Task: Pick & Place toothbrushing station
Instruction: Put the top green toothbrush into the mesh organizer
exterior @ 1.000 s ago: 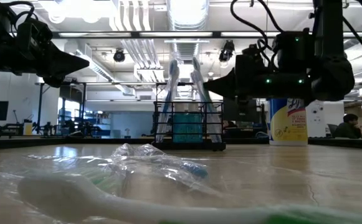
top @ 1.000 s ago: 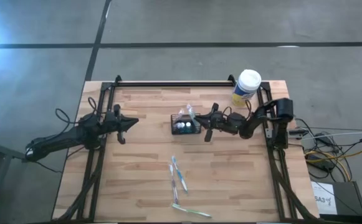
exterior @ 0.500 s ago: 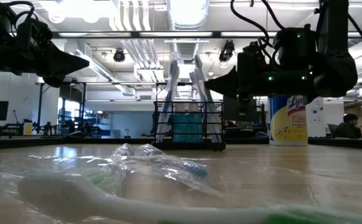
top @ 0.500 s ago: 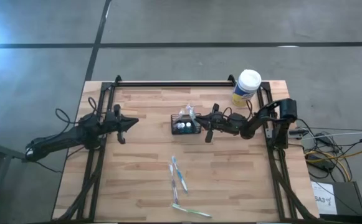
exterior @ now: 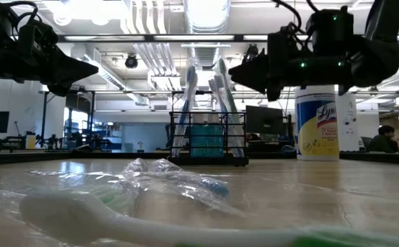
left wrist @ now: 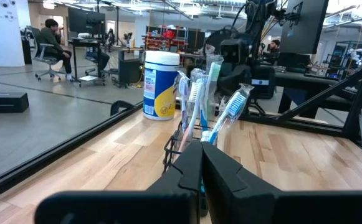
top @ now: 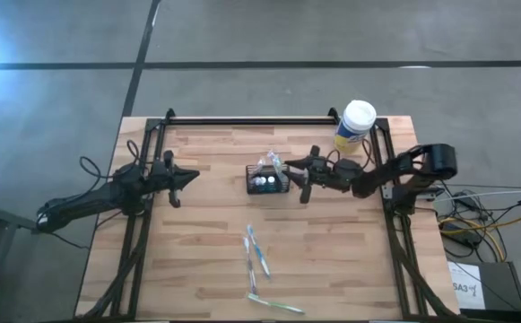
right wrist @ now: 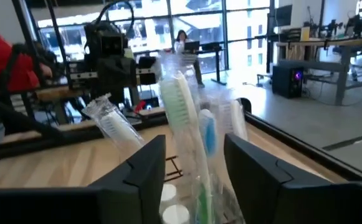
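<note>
Now upright toothbrushing station (top: 267,182), long axis across the table (top: 197,260).

Yellow canister (top: 355,126) near table (top: 197,251) corner; loose toothbrushes (top: 256,256).

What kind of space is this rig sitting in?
Most likely an open-plan robotics lab or workshop: exposed ceiling ducts, desks with monitors and a seated person, polished concrete floor around the wooden table.
</note>
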Tool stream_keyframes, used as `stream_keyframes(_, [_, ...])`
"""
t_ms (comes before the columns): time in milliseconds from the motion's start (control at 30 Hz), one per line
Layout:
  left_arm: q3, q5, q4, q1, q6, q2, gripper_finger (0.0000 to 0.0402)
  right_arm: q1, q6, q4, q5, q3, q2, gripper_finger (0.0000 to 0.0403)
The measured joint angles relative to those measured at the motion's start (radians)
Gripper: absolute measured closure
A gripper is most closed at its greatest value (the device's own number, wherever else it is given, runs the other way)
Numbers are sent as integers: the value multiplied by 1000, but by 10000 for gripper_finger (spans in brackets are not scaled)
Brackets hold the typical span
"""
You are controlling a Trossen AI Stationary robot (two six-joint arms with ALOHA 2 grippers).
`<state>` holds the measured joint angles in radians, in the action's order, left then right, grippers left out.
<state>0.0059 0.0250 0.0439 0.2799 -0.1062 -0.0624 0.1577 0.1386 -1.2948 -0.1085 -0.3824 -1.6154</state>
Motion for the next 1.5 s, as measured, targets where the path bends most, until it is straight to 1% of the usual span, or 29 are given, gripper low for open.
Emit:
stream_keyframes(133, [0, 0, 0, 0, 0, 0, 389, -1, -25, 143, 0, -5, 94, 232])
stream_keyframes(267, [0, 0, 0, 0, 1, 0, 388, -1, -33, 241, 0, -21, 148, 226])
stream_keyframes(367, [0, 0, 0, 0, 0, 0, 390, -2, -41, 296, 0, -48, 167, 223])
stream_keyframes(533, [0, 0, 0, 0, 1, 0, 391, -11, -79, 464, 0, -119, 174, 215])
stream_keyframes(633, [0, 0, 0, 0, 1, 0, 392, -16, -86, 536, -5, -156, 174, 209])
stream_keyframes(767, [0, 0, 0, 0, 3, 0, 391, -16, -90, 564, -74, -169, 174, 209])
stream_keyframes(833, [0, 0, -1, 0, 2, 0, 390, -16, -89, 563, -86, -169, 174, 219])
stream_keyframes(900, [0, 0, -2, 0, 2, 0, 390, -16, -84, 563, -86, -169, 174, 241])
stream_keyframes(967, [0, 0, -2, 0, 2, 0, 392, -16, -82, 562, -86, -169, 174, 274])
stream_keyframes(1133, [0, 0, -3, 0, 2, 0, 391, -16, -86, 560, -80, -168, 174, 374])
stream_keyframes(1167, [0, 0, -3, 0, 2, 0, 390, -16, -85, 559, -79, -168, 174, 383])
stream_keyframes(1367, [0, 0, -3, 0, 1, 0, 390, -16, -32, 551, -80, -168, 174, 394])
stream_keyframes(1500, [0, 0, -11, 0, 1, 0, 391, -23, -15, 547, -138, -158, 174, 394])
